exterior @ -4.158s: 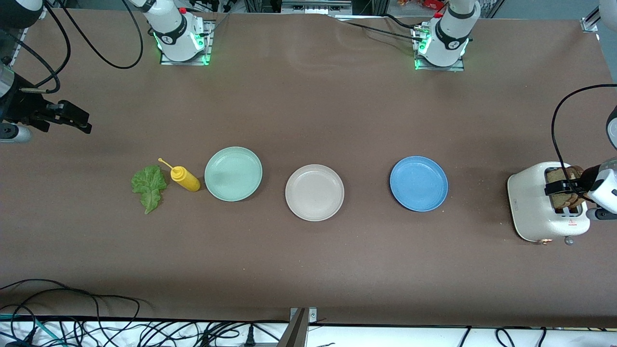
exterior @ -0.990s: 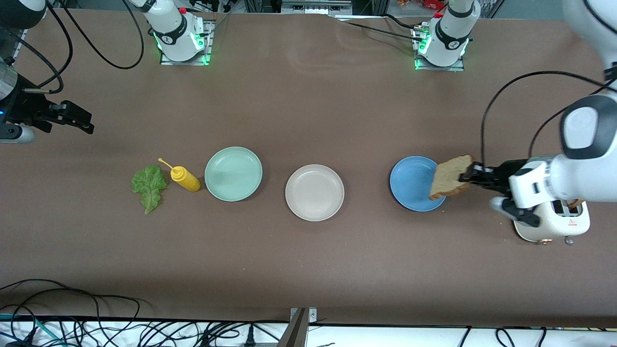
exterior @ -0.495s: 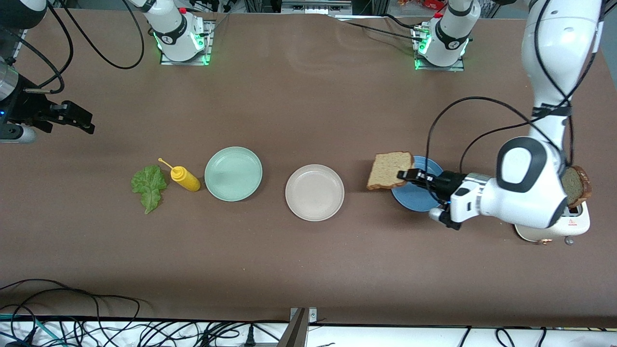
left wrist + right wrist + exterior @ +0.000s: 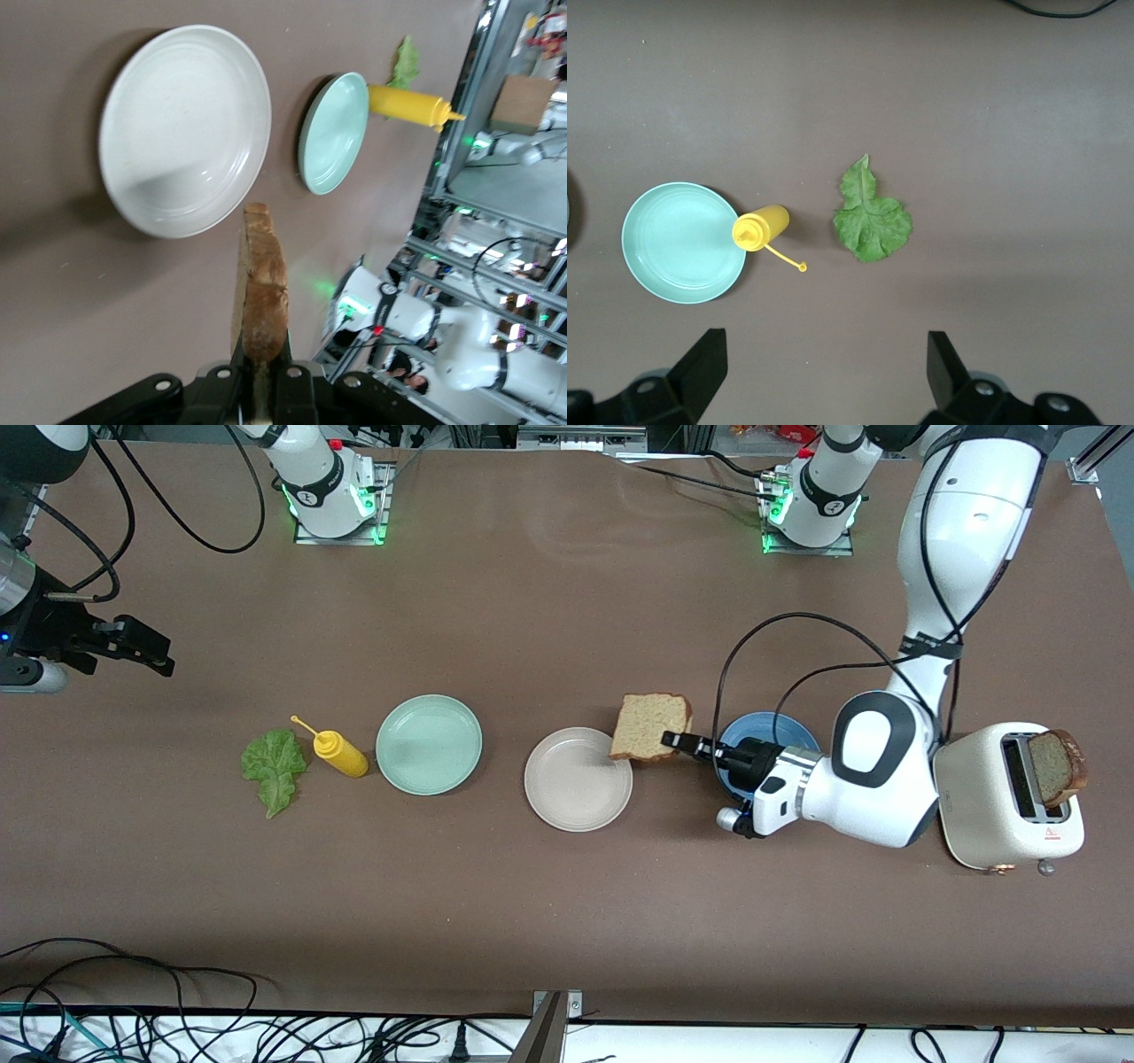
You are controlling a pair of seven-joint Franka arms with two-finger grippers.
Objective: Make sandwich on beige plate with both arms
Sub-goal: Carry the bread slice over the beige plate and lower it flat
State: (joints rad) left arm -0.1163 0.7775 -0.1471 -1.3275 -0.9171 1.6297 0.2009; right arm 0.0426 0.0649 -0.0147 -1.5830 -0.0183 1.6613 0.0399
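We see the table (image 4: 549, 602) running wide beneath both arms, and on it, well off from the left pincer (image 4: 675, 740) toward the left arm's end, the toaster (image 4: 983, 797) with a second slice of bread (image 4: 1054, 766) standing up out of its slot. The left pincer is clamped tight on one edge of a bread slice (image 4: 652, 726), which hangs in the air over the rim of the beige plate (image 4: 567, 788); the blue plate (image 4: 753, 731) lies under the wrist just back of the fingers, and the mint plate (image 4: 429, 744) lies past the beige one. In the left wrist view the slice (image 4: 263, 297) stands edge-on from the fingers, with the beige plate (image 4: 177, 133) ahead of it. Our main worry is the release: the bread sits over the plate's edge, not its middle, so if we let go here it may land half on the rim and tip onto the table. It is also held by one thin edge, so a quick stop could make it swing, bend or tear out of the grip. The right pincer (image 4: 142, 642) waits wide open and holding nothing, over bare table at the right arm's end; the lettuce (image 4: 873, 217) and the yellow bottle (image 4: 762, 228) lie on the table below its camera. Since the bottle lies just beside the leaf, we think a careless reach for the lettuce could knock it rolling.
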